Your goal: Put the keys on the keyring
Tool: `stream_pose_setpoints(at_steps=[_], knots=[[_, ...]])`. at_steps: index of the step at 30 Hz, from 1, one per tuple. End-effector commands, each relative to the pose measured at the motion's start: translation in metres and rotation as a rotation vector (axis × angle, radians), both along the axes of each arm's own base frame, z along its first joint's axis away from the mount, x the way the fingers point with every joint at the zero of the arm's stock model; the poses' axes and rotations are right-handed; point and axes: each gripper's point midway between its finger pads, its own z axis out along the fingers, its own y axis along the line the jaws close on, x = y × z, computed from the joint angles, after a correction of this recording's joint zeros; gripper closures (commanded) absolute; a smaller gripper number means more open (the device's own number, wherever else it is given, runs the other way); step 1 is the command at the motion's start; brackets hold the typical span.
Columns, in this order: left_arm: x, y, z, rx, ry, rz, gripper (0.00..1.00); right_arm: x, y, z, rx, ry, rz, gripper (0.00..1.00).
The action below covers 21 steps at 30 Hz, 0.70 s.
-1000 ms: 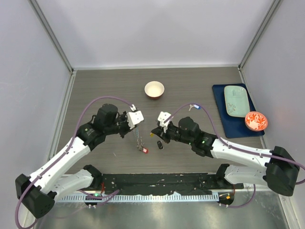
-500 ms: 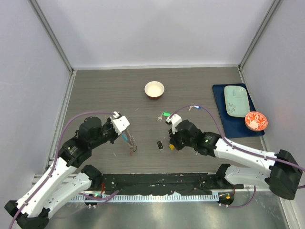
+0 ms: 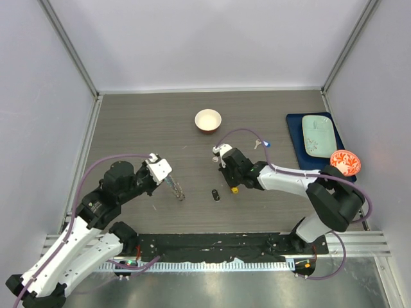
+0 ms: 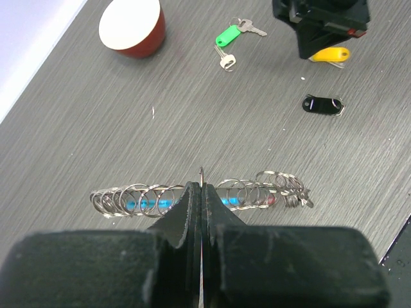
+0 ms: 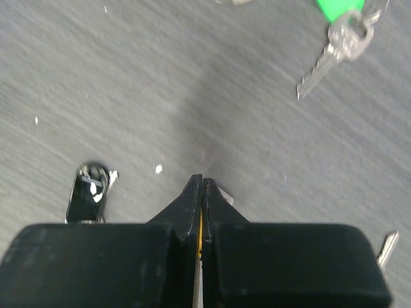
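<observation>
Because the keyring (image 4: 241, 192) is limp, slippery wire, my left pincer (image 4: 201, 187) clamps tight on it; at 3 o'clock my right pincer (image 5: 200, 183) nips 1 light yellow key (image 4: 332, 54) by its tag.

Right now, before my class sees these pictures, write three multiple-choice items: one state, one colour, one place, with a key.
1. The left gripper is: A open; B shut on the keyring; C shut on a key.
2. The tag in the right gripper is: A green; B yellow; C black.
3. The black-tagged key lies: A on the table between the grippers; B on the keyring; C in the left gripper.
Key: 1 B, it pinches the coiled loop; 2 B, the yellow tag sits in its closed grip; 3 A, it lies loose there.
</observation>
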Motion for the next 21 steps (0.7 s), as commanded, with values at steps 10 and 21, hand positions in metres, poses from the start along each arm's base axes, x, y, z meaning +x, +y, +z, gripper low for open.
stream_pose_setpoints(at_steps=[10, 21], knots=[[0.003, -0.010, 0.012, -0.059, -0.040, -0.028, 1.00, 0.034, 0.021, -0.002, 0.089, -0.164, 0.029, 0.99], [0.003, -0.015, 0.005, -0.049, -0.017, -0.050, 1.00, 0.037, 0.009, 0.027, 0.205, -0.210, -0.048, 0.99]])
